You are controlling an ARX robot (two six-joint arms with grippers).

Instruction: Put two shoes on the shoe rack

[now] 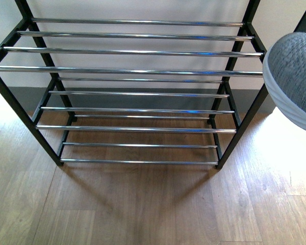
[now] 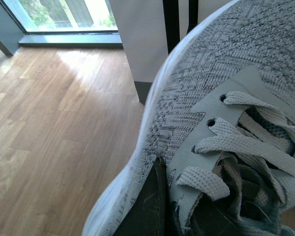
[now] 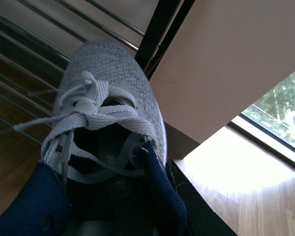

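Two grey sneakers (image 2: 226,64) (image 3: 113,73), one shoe rack (image 1: 137,71)

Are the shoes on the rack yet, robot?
Not yet. Done: nothing; the black-framed shoe rack with chrome bars holds no shoes. In hand: the right gripper holds a grey knit sneaker with a white sole raised beside the rack's right end; the left wrist view shows a laced grey knit sneaker close up, likely held too. Left: setting both on the bars.

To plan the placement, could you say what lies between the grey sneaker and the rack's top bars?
Only the rack's black side frame, in front view.
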